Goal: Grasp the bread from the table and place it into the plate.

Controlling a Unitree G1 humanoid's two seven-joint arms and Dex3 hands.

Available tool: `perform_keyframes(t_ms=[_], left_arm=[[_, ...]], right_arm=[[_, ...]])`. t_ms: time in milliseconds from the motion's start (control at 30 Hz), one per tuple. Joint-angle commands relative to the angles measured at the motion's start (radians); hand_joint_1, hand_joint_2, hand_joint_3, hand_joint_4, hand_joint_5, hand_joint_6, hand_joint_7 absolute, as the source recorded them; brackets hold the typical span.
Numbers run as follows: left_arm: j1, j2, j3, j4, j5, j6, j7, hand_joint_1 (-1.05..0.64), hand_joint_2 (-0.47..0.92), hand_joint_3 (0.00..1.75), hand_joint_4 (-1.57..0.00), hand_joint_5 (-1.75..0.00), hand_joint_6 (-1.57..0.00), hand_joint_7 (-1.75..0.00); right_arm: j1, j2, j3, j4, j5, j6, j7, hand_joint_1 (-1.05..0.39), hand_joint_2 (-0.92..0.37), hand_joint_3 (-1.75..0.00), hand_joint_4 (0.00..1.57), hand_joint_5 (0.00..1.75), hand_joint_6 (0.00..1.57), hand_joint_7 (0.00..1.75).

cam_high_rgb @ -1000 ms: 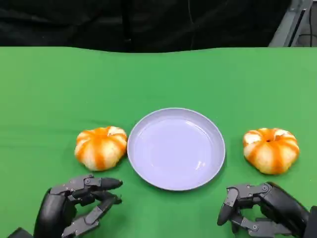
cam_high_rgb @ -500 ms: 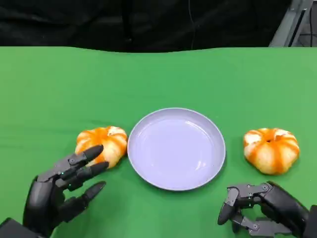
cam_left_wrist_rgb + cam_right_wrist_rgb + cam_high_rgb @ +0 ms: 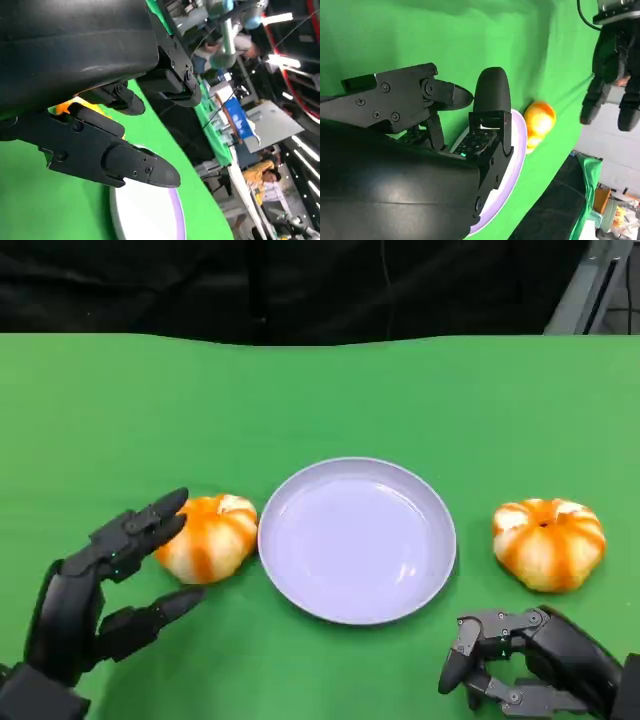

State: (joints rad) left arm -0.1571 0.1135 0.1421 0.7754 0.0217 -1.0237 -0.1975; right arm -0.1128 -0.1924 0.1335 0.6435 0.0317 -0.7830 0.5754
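Observation:
Two orange-and-white striped breads lie on the green table, one (image 3: 207,536) left of the lavender plate (image 3: 357,464) and one (image 3: 548,543) right of it. My left hand (image 3: 95,590) is at the left bread's near-left side, fingers spread wide. Its upper fingers reach the bread's left edge and its thumb lies below; nothing is gripped. The left wrist view shows a sliver of that bread (image 3: 75,105) behind the fingers (image 3: 125,162), with the plate (image 3: 176,216) beyond. My right hand (image 3: 530,665) rests near the front edge below the right bread, fingers loosely bent, holding nothing.
The plate holds nothing. In the right wrist view the plate rim (image 3: 519,150), the left bread (image 3: 540,119) and my left hand (image 3: 610,65) show past my right hand's fingers. Bare green cloth runs to the table's far edge, with dark background behind it.
My left hand has lifted, spread its fingers and moved forward and left to the left bread's side. The right hand, both breads and the plate have stayed still.

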Motion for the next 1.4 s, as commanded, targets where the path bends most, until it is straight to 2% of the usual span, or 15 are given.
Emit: perform_keyframes(t_ms=[33,167,233,300,467,700,967,1200,1400], left_arm=[[0.0,0.024,-0.008,-0.006,0.011,-0.013,0.023,-0.58,0.92,0.04,-0.55,0.0,-0.54,0.0],[0.0,0.028,-0.016,-0.006,0.009,-0.013,0.03,-0.58,0.92,0.03,-0.55,0.0,-0.54,0.0],[-0.038,0.094,-0.037,-0.041,0.273,0.042,0.204,-0.63,0.92,0.03,-0.53,0.0,-0.56,-0.01],[-0.067,0.129,-0.063,-0.047,0.436,0.088,0.331,-0.69,0.91,0.02,-0.52,0.0,-0.57,-0.01],[-0.081,0.15,-0.112,-0.028,0.516,0.107,0.464,-0.71,0.91,0.01,-0.51,0.0,-0.57,0.0],[-0.091,0.175,-0.167,-0.012,0.521,0.115,0.531,-0.71,0.91,0.0,-0.51,0.0,-0.58,0.0],[-0.166,0.208,-0.3,0.027,0.683,0.23,0.677,-0.74,0.92,0.01,-0.48,0.0,-0.58,0.0],[-0.175,0.223,-0.342,0.038,0.67,0.24,0.711,-0.74,0.92,0.01,-0.48,0.0,-0.58,0.0],[-0.189,0.223,-0.386,0.017,0.685,0.328,0.7,-0.75,0.92,0.02,-0.46,0.0,-0.57,0.0]], right_arm=[[0.0,-0.006,-0.002,0.003,0.005,-0.009,-0.001,-0.07,-0.92,-0.48,0.7,1.57,0.79,1.07],[0.0,-0.006,-0.002,0.003,0.005,-0.009,-0.001,-0.07,-0.92,-0.48,0.7,1.57,0.79,1.07],[0.005,-0.006,-0.001,-0.004,0.003,-0.01,-0.003,-0.07,-0.92,-0.48,0.7,1.56,0.79,1.07],[0.008,-0.007,0.0,-0.009,0.0,-0.008,-0.004,-0.07,-0.92,-0.48,0.7,1.56,0.79,1.07],[0.009,-0.007,0.0,-0.01,0.0,-0.007,-0.004,-0.07,-0.92,-0.48,0.7,1.55,0.79,1.06],[0.01,-0.007,0.0,-0.012,0.0,-0.006,-0.004,-0.07,-0.92,-0.48,0.7,1.55,0.79,1.06],[0.017,-0.008,0.001,-0.027,-0.005,0.004,-0.009,-0.06,-0.92,-0.48,0.7,1.56,0.8,1.05],[0.02,-0.008,0.0,-0.033,-0.006,0.008,-0.009,-0.06,-0.92,-0.48,0.7,1.56,0.8,1.06],[0.018,-0.007,-0.002,-0.025,-0.004,0.004,-0.007,-0.07,-0.92,-0.48,0.7,1.56,0.8,1.06]])
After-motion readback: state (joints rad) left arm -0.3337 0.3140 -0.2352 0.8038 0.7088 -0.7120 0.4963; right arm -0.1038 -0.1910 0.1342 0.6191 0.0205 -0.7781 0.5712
